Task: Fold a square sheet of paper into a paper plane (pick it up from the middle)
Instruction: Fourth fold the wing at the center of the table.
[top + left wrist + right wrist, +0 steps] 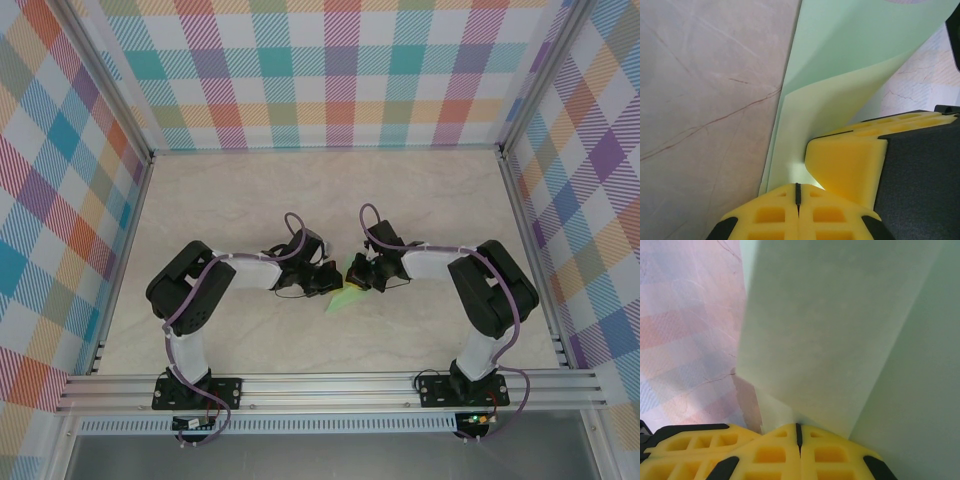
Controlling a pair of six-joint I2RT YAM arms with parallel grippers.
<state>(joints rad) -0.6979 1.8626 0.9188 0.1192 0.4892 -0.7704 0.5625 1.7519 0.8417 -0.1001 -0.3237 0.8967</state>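
Note:
The square sheet of paper (347,296) is pale mint green and folded into layers, with a pointed end toward the near left. It sits mid-table between both grippers. My left gripper (326,279) is shut, and its yellow tips (798,192) rest against the paper (840,75) with nothing seen in the slit. My right gripper (361,271) is shut (799,432) where a fold of the paper (840,330) rises from its tips. One of its yellow fingers (845,165) shows in the left wrist view, right beside my left tips. No finished paper plane can be made out.
The pale marbled table (250,200) stretches around the paper. Checked walls (330,70) close the back and both sides. An aluminium rail (330,385) runs along the near edge by the arm bases.

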